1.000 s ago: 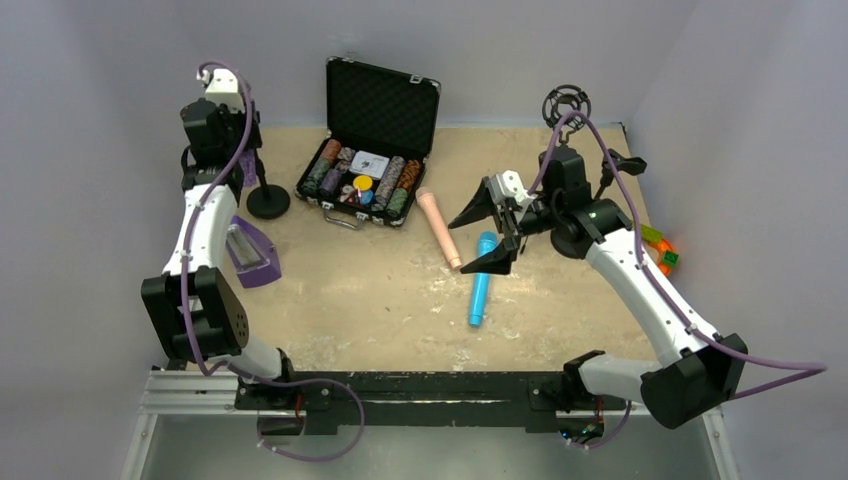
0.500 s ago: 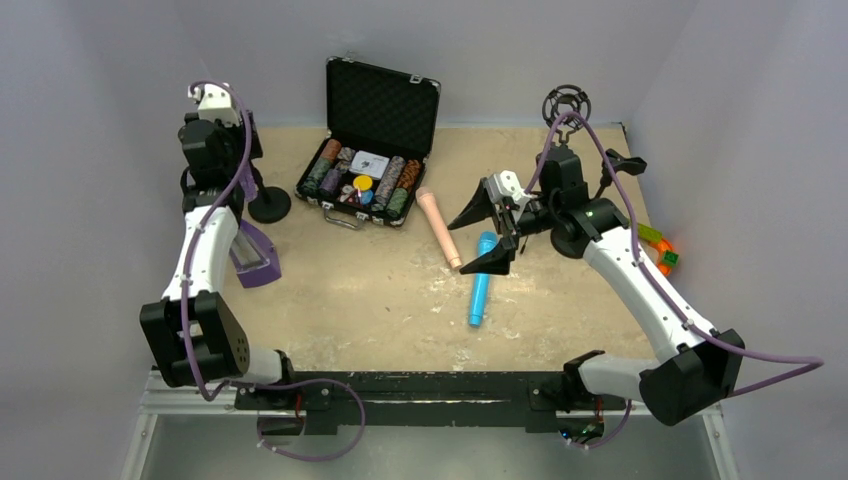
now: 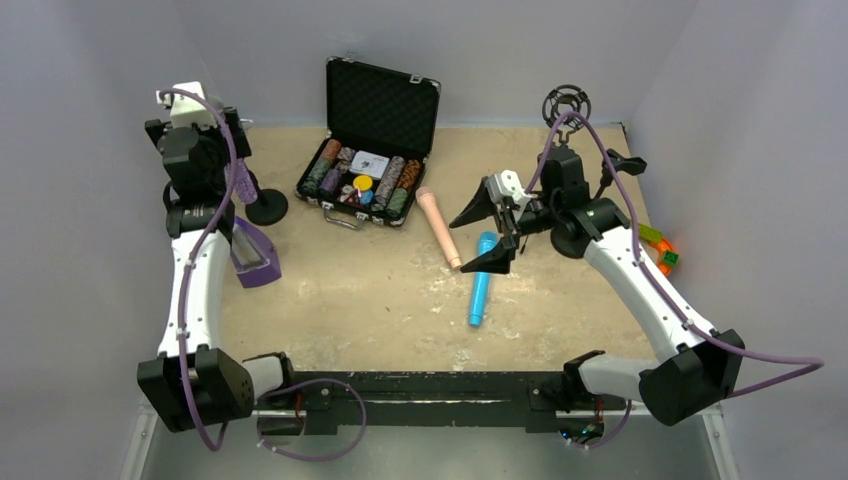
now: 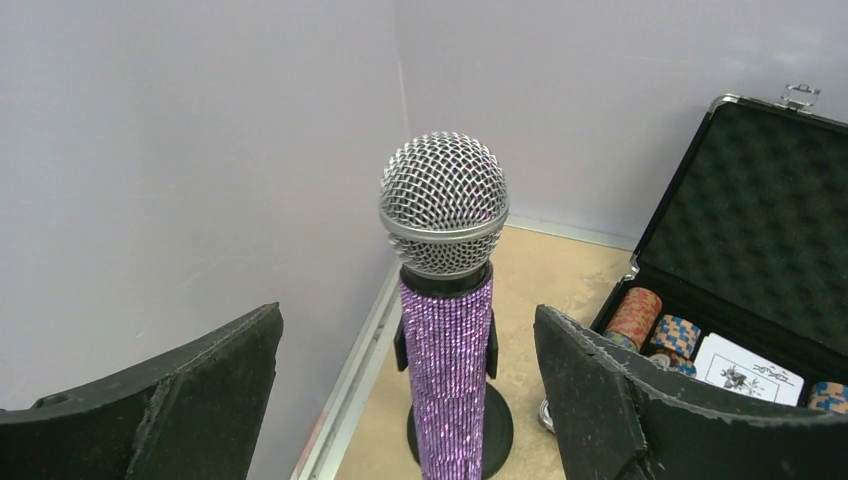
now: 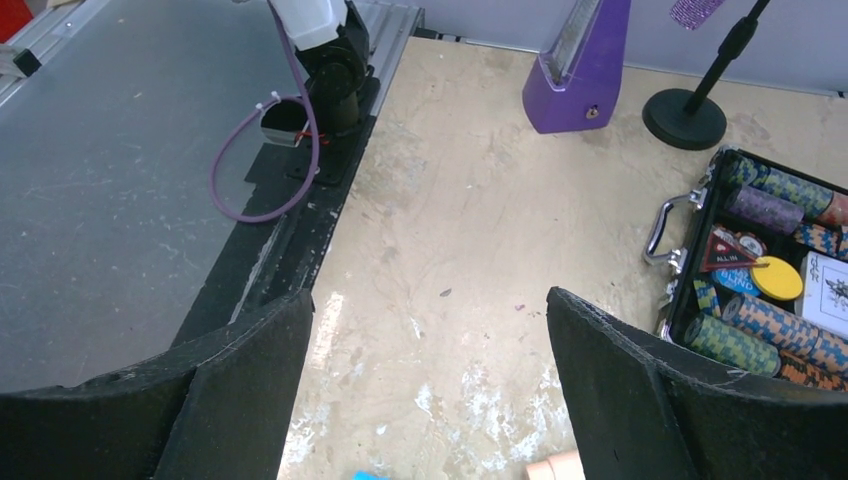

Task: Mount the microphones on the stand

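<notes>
Evidently the purple microphone [image 4: 445, 330] is seated: it stands upright in the clip of the stand [image 4: 497, 432] at the table's [image 3: 380, 300] far left corner, mesh head up. The left tool [image 4: 408, 322] is released, its pads spread wide on either side of the glittery body and touching neither side.

For this step, I judge the arm should draw straight back and up, keeping both pads clear of the head. A sideways brush could tip the light stand or twist the microphone out of its clip.

The pink microphone [image 3: 438, 226] and the blue microphone [image 3: 481, 279] lie flat near the middle of the table, side by side but apart. The right tool [image 5: 428, 300] hangs above them, spread and grasping nothing. A second stand with a ring holder [image 3: 567, 104] rises at the far right corner. An open case of chips [image 3: 375, 150] sits along the far edge between the two stands.
</notes>
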Robot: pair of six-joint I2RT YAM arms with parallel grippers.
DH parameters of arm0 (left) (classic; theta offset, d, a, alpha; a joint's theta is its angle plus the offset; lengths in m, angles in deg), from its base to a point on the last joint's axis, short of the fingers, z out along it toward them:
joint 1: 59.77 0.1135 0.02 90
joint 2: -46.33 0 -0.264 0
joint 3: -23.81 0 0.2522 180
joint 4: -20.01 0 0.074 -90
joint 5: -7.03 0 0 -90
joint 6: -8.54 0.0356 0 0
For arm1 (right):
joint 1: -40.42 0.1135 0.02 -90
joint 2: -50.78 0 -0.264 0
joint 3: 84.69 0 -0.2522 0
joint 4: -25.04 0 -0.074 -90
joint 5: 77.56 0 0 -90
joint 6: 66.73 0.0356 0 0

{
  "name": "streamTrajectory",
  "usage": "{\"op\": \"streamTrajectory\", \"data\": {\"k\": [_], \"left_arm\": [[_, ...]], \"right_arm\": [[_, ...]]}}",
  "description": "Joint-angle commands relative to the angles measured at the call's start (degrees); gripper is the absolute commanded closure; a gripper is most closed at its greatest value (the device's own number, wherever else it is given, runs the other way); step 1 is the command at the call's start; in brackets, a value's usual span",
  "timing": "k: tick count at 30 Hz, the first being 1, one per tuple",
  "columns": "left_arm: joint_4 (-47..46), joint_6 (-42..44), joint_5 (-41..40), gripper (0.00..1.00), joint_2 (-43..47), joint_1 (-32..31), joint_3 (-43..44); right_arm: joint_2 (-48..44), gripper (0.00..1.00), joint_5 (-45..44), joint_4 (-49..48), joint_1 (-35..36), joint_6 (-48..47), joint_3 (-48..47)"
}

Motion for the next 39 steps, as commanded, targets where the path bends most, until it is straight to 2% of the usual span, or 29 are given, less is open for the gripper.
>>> {"op": "streamTrajectory", "data": {"k": [1,5,9,13,17,19,24,28,32,36,39], "left_arm": [[6.17,-3.25,-2.61,0.01,6.01,0.18,3.11],[12.63,-7.00,-1.36,0.01,12.32,0.16,2.95],[18.44,-12.18,3.67,0.01,19.48,0.14,0.97],[24.12,-18.70,15.59,0.01,25.60,0.10,-1.66],[24.17,-24.16,27.57,0.00,30.65,0.14,-7.35],[24.51,-26.23,31.92,0.01,32.44,0.01,-9.83],[25.50,-29.15,41.95,0.01,35.26,-0.65,-13.51],[28.11,-28.24,43.71,0.01,36.17,-5.77,-14.52],[29.80,-27.07,40.76,0.01,35.70,-14.34,-15.63],[30.17,-28.09,42.08,0.01,34.59,-16.75,-17.59],[29.45,-29.78,42.65,0.02,33.76,-17.19,-19.36]], "right_arm": [[-0.62,0.10,-1.39,2.02,-0.58,-2.77,-1.29],[-1.24,0.10,-3.23,5.40,-1.17,-5.40,-3.52],[-2.17,0.10,-6.99,11.83,-1.31,-7.61,-6.73],[-3.28,0.10,-9.40,17.83,-1.94,-7.32,-10.83],[-6.45,0.11,-13.14,18.65,-3.08,-0.94,-12.55],[-9.45,0.11,-16.25,14.86,-4.14,6.94,-10.99],[-17.26,0.09,-19.62,7.86,-12.27,17.42,-7.96],[-18.93,0.07,-24.62,3.26,-19.02,27.33,-9.03],[-17.95,0.07,-36.18,0.44,-22.11,36.20,-11.29],[-15.28,0.06,-47.83,-0.03,-22.13,41.99,-14.98],[-13.51,0.06,-48.71,0.01,-22.13,42.12,-16.31]]}}
